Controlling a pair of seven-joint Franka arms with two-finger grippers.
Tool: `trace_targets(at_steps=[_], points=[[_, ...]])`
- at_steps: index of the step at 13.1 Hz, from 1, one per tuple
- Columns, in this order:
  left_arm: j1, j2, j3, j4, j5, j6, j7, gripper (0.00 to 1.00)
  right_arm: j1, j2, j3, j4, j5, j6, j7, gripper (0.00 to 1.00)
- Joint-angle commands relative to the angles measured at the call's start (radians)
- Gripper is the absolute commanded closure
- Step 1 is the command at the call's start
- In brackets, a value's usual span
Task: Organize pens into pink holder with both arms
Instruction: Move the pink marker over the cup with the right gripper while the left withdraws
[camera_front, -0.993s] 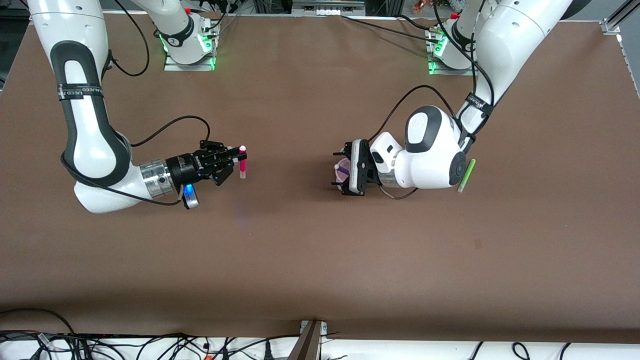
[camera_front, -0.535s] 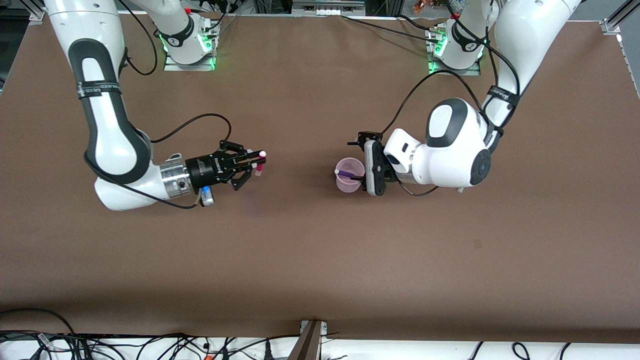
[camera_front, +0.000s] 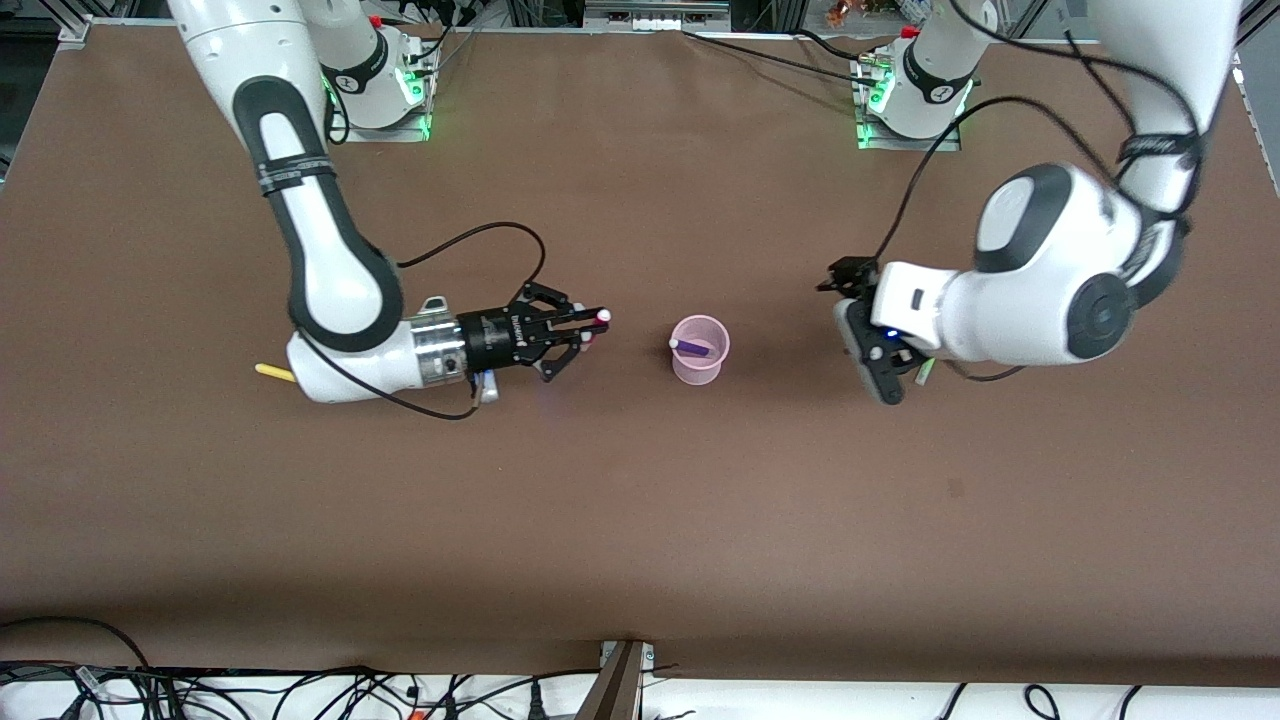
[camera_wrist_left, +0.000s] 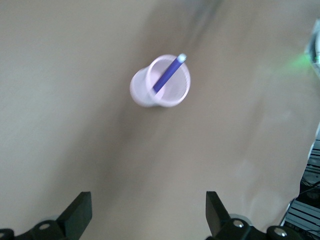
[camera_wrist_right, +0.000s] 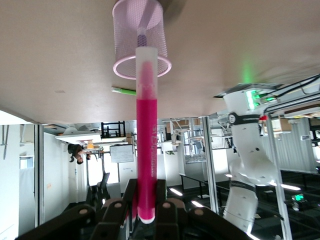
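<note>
1. While the right gripper (camera_front: 590, 330) clamps the magenta pen (camera_wrist_right: 147, 135) by its end, the pale tip points at the pink holder (camera_front: 699, 351) just beside it.
2. Holder: stands mid-table, dark purple pen (camera_front: 690, 346) inside.
3. Left gripper (camera_wrist_left: 148, 215): spread wide, empty, toward the left arm's end.

Robotics lab: 2 bench-mounted arms (camera_front: 330, 230), alu framing (camera_wrist_right: 210, 165), whiteboard (camera_wrist_right: 121, 153), cable clutter (camera_front: 250, 690).

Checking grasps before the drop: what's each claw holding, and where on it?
Right claw is shut on the magenta pen, gripping one end, with the rest pointing at the pink holder. Left claw is open and holds nothing.
</note>
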Motion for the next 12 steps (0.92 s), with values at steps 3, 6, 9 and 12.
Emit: trace_targets(at_steps=[3,6,9,12], points=[[0.014,-0.046,0.009,0.189,0.196,-0.272,-0.154,0.00,0.185,-0.008,-0.008,-0.008,0.149,0.281,0.042,1.00],[0.017,-0.071,0.041,0.306,0.291,-0.425,-0.151,0.00,0.303,0.029,-0.008,0.019,0.249,0.473,0.040,1.00],[0.014,-0.162,0.164,0.225,0.290,-0.367,-0.163,0.00,0.348,0.054,-0.008,0.035,0.270,0.539,0.027,1.00],[-0.039,-0.280,0.274,0.057,0.289,-0.110,-0.174,0.00,0.368,0.094,-0.008,0.077,0.272,0.579,0.024,1.00]])
